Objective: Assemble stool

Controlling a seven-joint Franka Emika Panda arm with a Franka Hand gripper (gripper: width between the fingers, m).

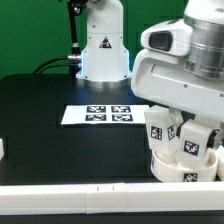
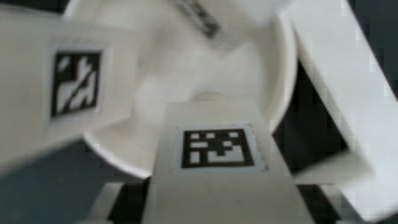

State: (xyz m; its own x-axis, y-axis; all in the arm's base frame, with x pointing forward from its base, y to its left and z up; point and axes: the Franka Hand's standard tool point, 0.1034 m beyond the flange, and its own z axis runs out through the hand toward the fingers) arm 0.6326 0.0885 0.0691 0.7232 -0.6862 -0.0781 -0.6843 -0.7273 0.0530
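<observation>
Black bench (image 1: 60, 140) with a thin flat white marker board (image 1: 104, 115) printed with 4 tags, lying near the centre. At the exterior view's right, close to the near white border rail (image 1: 100, 190), a white plastic stool (image 1: 183, 150): a short round ring-shaped seat (image 1: 180, 170) low on the bench with chunky tagged block legs (image 1: 160, 127) standing up from it, probably upside down so legs can be fitted from above. White robot arm (image 1: 185, 65) bent low directly over it. In the wrist view, a tagged leg (image 2: 222, 150) very close, curved seat wall (image 2: 125, 120) beside it. End effector state: closed on something, most likely a leg. Likely seating or aligning a leg.
</observation>
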